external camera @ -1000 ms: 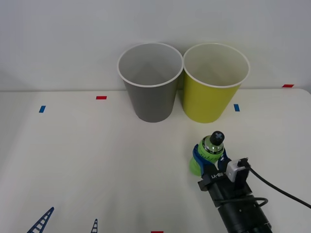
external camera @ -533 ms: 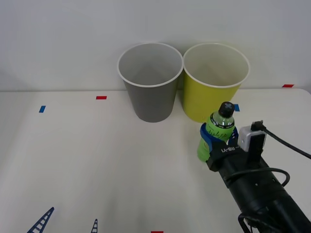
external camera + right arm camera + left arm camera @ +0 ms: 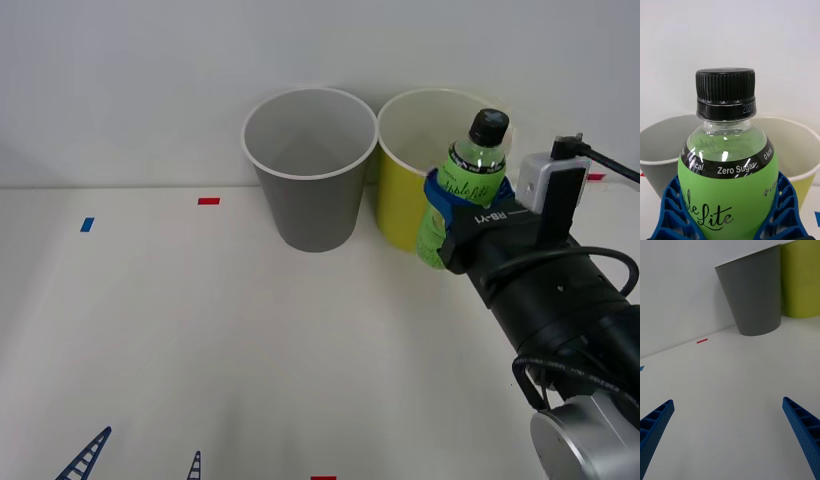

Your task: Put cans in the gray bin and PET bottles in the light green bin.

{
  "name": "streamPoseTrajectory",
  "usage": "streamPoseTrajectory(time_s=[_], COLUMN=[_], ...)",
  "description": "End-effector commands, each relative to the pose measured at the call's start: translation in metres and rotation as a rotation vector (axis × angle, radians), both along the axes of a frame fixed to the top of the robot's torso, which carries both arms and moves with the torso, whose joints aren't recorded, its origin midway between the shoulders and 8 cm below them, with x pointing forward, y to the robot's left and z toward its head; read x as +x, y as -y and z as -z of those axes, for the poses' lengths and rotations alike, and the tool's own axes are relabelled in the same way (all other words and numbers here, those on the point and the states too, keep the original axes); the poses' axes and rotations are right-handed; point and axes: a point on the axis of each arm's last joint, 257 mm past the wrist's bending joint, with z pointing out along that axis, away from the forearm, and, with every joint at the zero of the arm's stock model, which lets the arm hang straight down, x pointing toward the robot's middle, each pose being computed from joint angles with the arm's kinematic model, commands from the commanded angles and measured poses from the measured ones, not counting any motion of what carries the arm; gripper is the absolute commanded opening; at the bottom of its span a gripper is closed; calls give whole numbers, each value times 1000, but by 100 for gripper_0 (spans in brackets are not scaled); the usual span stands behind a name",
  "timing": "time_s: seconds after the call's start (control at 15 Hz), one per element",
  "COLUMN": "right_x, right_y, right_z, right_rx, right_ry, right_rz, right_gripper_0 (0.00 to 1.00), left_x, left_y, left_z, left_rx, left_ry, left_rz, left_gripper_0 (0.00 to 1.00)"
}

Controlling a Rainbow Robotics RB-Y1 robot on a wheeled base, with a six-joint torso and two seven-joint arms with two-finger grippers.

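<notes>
My right gripper (image 3: 462,200) is shut on the PET bottle (image 3: 466,180), a small bright green bottle with a black cap, held upright in the air. In the front view the bottle overlaps the near right rim of the light green bin (image 3: 405,205). The right wrist view shows the bottle (image 3: 728,165) close up between the blue fingers (image 3: 673,210), with the light green bin (image 3: 801,153) and the gray bin (image 3: 662,150) behind it. The gray bin (image 3: 310,190) stands just left of the light green one at the back of the table. My left gripper (image 3: 140,462) rests open at the near left edge.
Small red (image 3: 208,201) and blue (image 3: 86,224) tape marks dot the white table. A white wall rises right behind the bins. The left wrist view looks across bare table toward the gray bin (image 3: 752,300) and the light green bin (image 3: 801,281).
My right arm has lifted the bottle off the table and carried it up and back toward the light green bin. The left arm has stayed still.
</notes>
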Motion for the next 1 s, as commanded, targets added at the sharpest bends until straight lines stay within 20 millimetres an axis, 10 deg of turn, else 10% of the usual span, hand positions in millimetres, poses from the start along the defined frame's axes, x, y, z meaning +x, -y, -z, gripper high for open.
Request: streamPoseTrajectory(time_s=[0.07,0.33,1.0], right_x=[11,29,113], right_y=[9,18,32], right_z=[-41,-82,-98], right_rx=[-5,40,22], right_ry=[3,16,-14], right_rz=[24,-8,20], right_gripper_0=[0,0,0], left_x=[0,0,0], left_y=[0,0,0], left_z=[0,0,0], left_rx=[0,0,0], left_ry=[0,0,0], left_rz=[0,0,0], left_gripper_0=[100,100,100])
